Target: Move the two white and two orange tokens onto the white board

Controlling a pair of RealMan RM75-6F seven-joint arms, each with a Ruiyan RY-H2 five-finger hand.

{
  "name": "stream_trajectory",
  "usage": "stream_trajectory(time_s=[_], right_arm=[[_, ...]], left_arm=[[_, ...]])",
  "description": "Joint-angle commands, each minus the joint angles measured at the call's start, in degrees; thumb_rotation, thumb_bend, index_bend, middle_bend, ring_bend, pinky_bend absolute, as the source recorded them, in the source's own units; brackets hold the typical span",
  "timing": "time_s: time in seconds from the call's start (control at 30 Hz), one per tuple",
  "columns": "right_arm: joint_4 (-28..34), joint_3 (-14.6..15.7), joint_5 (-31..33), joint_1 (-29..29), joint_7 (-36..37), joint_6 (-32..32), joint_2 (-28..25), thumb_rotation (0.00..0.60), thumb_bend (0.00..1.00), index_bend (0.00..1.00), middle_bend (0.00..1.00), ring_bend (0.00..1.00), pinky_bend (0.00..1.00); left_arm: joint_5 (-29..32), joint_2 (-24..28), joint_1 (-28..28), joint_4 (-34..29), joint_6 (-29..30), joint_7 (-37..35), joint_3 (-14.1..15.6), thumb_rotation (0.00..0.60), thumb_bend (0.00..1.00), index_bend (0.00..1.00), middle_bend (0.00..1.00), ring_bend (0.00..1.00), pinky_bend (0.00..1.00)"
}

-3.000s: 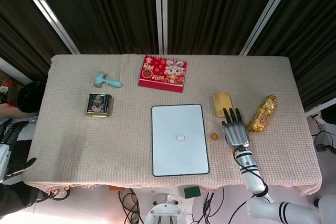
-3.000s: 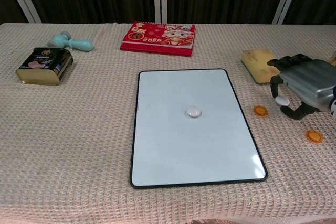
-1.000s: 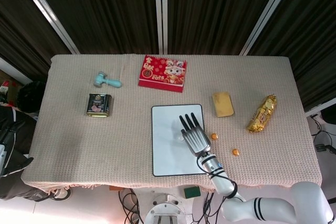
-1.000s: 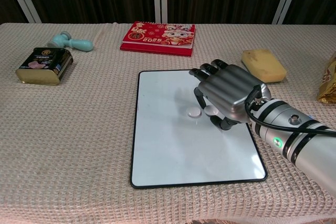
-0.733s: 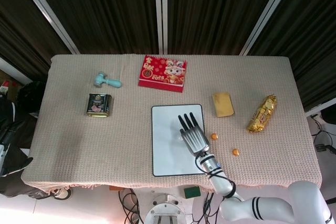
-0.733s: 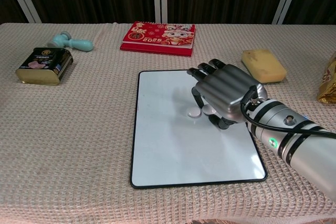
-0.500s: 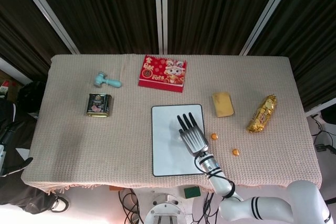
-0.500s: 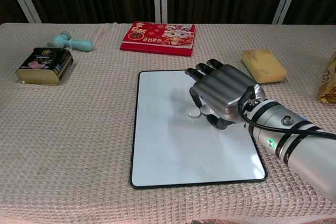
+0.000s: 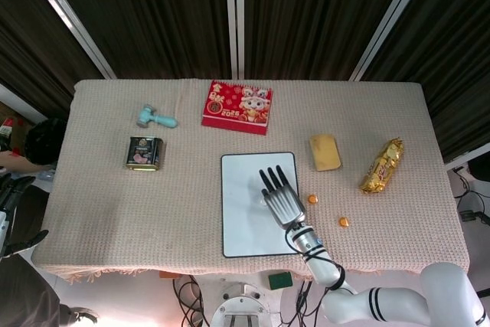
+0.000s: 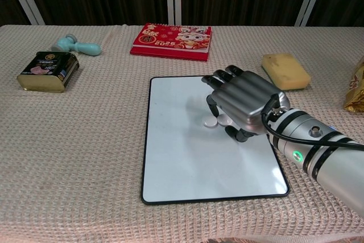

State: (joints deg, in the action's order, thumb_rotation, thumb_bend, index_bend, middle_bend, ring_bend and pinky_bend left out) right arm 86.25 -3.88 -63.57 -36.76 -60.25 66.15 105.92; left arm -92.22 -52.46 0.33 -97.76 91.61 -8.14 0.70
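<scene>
The right hand (image 10: 243,105), fingers curled over the flat white board (image 10: 187,157), touches two round white tokens (image 10: 211,122); it grips neither. Beyond it, the red calendar (image 10: 172,40) reads "2026".

The white tokens (image 10: 215,121) are mostly in view by the right hand's fingers on the white board (image 10: 187,157); neither is pinched. In the chest view both orange tokens (image 9: 312,199) are hidden behind the right arm, and the gold snack packet (image 10: 355,86) is cut off at the right edge. The left hand (image 9: 14,220) is barely seen at the head view's left edge, its fingers unreadable.
</scene>
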Motion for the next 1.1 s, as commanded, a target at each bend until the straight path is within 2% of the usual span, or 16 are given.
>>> stream_trajectory(time_s=[0.03, 0.27, 0.53, 0.67, 0.83, 1.1], right_arm=[[0.33, 0.17, -0.3, 0.15, 0.37, 0.27, -0.32, 0.6, 0.36, 0.18, 0.0, 0.0, 0.0], [2.72, 1.02, -2.84, 1.05, 2.51, 2.01, -2.15, 0.6, 0.35, 0.12, 0.0, 0.0, 0.0], [8.23, 3.62, -7.68, 5.02, 6.09, 7.67, -8.69, 0.6, 0.35, 0.12, 0.0, 0.0, 0.0], [8.85, 4.2, -7.58, 7.12, 7.67, 9.31, -11.82, 0.6, 0.35, 0.19, 0.0, 0.0, 0.0], [7.33, 3.83, -4.64, 9.08, 10.08, 8.93, -13.79, 0.6, 0.35, 0.33, 0.0, 0.0, 0.0], [4.04, 3.54, -3.57, 9.8, 12.63, 6.74, -12.89, 0.6, 0.35, 0.36, 0.0, 0.0, 0.0]], left_arm=[[0.0, -0.01, -0.01, -0.01, -0.02, 0.03, 0.0, 0.6, 0.1, 0.11, 0.14, 0.0, 0.12], [0.02, -0.02, -0.09, -0.08, -0.25, 0.28, 0.04, 0.6, 0.1, 0.11, 0.14, 0.0, 0.12], [-0.09, -0.04, -0.2, -0.31, -0.54, 0.67, 0.14, 0.6, 0.1, 0.12, 0.14, 0.0, 0.12], [-0.38, -0.08, -0.22, -0.62, -0.55, 1.24, 0.24, 0.6, 0.1, 0.12, 0.14, 0.0, 0.12], [-0.57, -0.16, -0.15, -0.97, -0.42, 1.88, 0.31, 0.6, 0.1, 0.12, 0.14, 0.0, 0.12], [-0.23, -0.29, -0.46, -0.98, -1.06, 2.2, 0.24, 0.6, 0.1, 0.12, 0.14, 0.0, 0.12]])
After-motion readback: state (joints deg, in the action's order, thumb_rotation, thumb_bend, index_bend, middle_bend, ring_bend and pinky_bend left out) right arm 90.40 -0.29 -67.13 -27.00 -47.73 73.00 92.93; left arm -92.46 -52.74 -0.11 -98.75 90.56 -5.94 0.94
